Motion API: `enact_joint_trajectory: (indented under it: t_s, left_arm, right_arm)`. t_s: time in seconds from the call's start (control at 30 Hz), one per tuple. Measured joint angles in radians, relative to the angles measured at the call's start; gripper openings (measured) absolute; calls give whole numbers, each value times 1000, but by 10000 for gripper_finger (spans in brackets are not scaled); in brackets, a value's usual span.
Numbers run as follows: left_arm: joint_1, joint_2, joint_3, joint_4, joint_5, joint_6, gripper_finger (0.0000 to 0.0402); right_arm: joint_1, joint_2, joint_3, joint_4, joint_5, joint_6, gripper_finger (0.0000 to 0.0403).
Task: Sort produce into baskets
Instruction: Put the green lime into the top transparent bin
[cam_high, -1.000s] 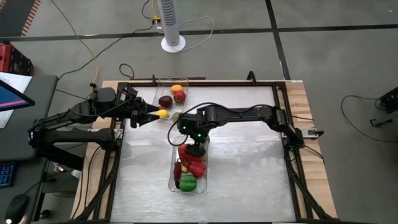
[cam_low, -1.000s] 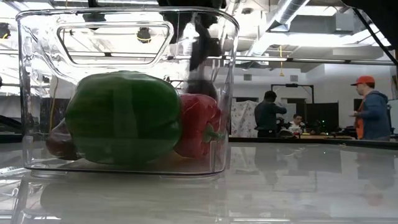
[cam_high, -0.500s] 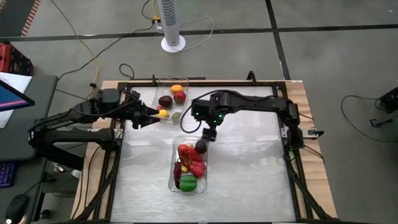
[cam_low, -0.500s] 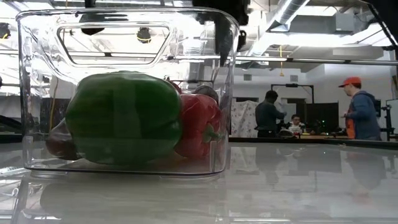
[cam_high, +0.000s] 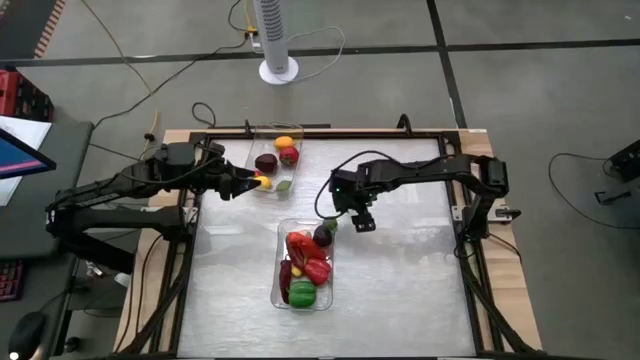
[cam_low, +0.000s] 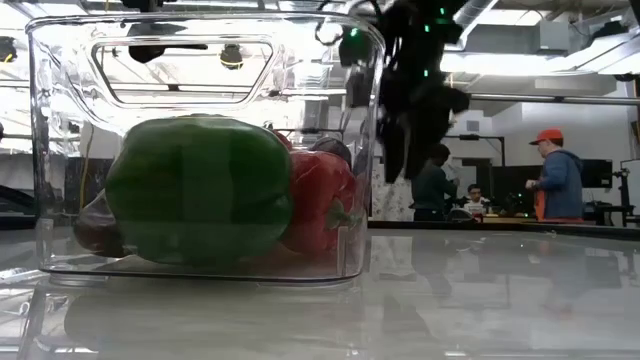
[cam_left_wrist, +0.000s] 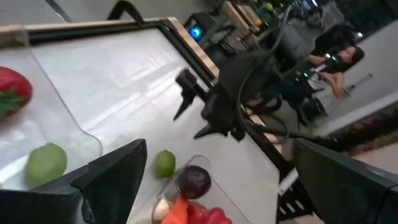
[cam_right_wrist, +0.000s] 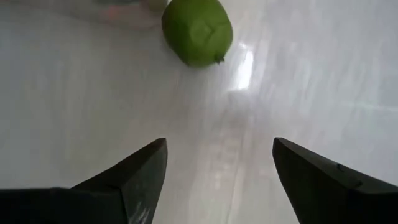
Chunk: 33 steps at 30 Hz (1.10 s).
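Observation:
Two clear baskets lie on the table. The far basket (cam_high: 251, 140) holds a lemon (cam_high: 262, 183), a lime (cam_high: 283, 186), a plum and red and yellow pieces. Red peppers, a green pepper (cam_low: 200, 188) and a dark plum (cam_high: 322, 236) fill the near basket (cam_high: 279, 290). One loose lime (cam_right_wrist: 197, 23) rests on the table beside the near basket's far right corner. My right gripper (cam_high: 360, 222) hangs open and pointing down, just right of that lime, above the table. My left gripper (cam_high: 250, 185) is open at the far basket's near left corner, with nothing between its fingers (cam_left_wrist: 118, 168).
A dark rail (cam_high: 455, 150) frames the white table. Bare table lies right of the near basket (cam_high: 400, 270). People stand in the room beyond the far edge (cam_low: 560, 180). A white fan base (cam_high: 278, 70) stands on the floor behind.
My right gripper has left the space over the near basket, gone toward the table's right edge and rolled about its wrist; it now hangs beside the basket. The dark plum lies on the peppers where the gripper was.

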Motion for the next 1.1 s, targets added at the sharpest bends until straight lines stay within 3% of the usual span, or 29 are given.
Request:
enact_joint_trajectory:
  t_s: [0.27, 0.4, 0.8, 1.1]
  left_arm:
    - [0, 0, 0, -3, -75, -16, 387]
    - [0, 0, 0, -24, -99, -40, 387]
    - [0, 0, 0, -45, -148, -46, 387]
    - [1, -1, 0, -48, -163, -46, 387]
  right_arm:
    - [-8, 67, -27, 127, -2, -160, 318]
    - [-7, 68, -27, 152, -63, -224, 318]
    - [-6, 102, -27, 320, -182, -232, 318]
    - [-6, 172, -26, 371, -183, -222, 318]
